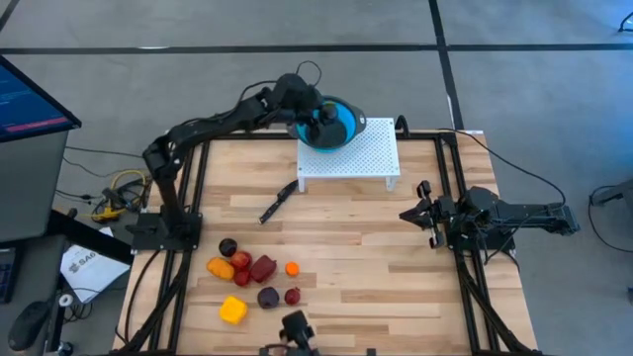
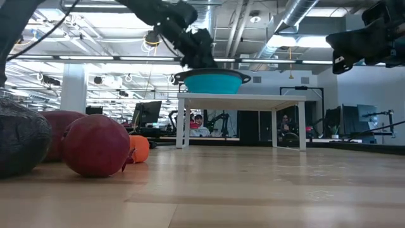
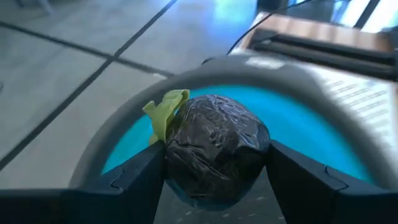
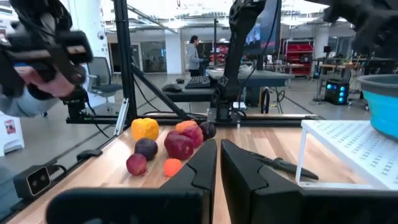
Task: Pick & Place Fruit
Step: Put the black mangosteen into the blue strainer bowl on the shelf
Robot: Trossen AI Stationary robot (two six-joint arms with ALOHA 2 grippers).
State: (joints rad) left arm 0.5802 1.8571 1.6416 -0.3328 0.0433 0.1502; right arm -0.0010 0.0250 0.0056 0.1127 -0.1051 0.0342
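Wooden bench (image 1: pixel 396 257) holds nine fruits (image 1: pixel 252 282) yet; left gripper (image 3: pixel 214 171) fingers clamp a dark fruit (image 3: pixel 214 149) over the bowl (image 1: pixel 346 127); right gripper (image 4: pixel 219 163) waits, fingers narrow.

Grey concrete floor (image 1: pixel 198 25) with dark seams; open workshop behind, ceiling ducts (image 2: pixel 297 16), white pillar (image 2: pixel 73 88), desks.

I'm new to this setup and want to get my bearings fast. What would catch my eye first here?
The left hand is stretched to the far side of the table, holding a dark purple fruit with a green leaf over the blue bowl, which sits on a white perforated stand. Next, the cluster of loose fruit on the near left of the wooden table. The right hand waits at the right side, fingers nearly together.
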